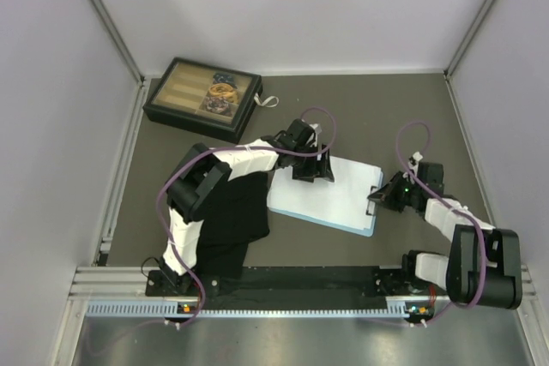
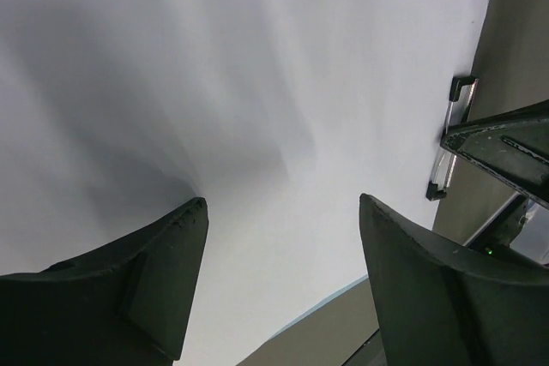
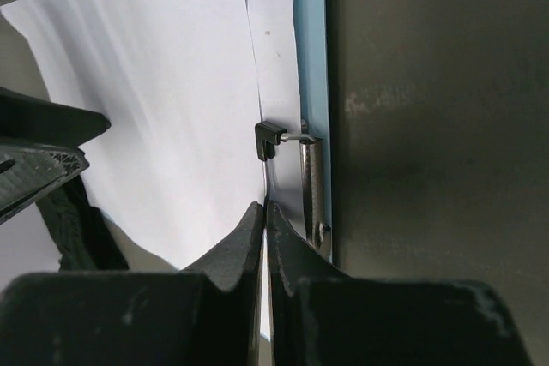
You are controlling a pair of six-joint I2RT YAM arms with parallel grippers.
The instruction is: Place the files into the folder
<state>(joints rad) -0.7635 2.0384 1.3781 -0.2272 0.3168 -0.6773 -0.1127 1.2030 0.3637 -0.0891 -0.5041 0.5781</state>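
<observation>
A: Where are the files (image 1: 330, 188)?
B: White, flat, slightly offset, beneath the left pincer (image 2: 283, 203); on the folder (image 3: 310, 57), pale blue, its silver clip (image 3: 310, 179) just ahead of the right pincer (image 3: 264, 209).

Pretty even overhead light here, soft shadows spreading across the white files (image 2: 257, 83), and the close-up fingers (image 3: 232, 255) in both wrist views look blurry.

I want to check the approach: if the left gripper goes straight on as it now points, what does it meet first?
Probably the white sheet on the folder: the open left gripper faces it, and paper fills its wrist view ahead. Depth is unclear.
</observation>
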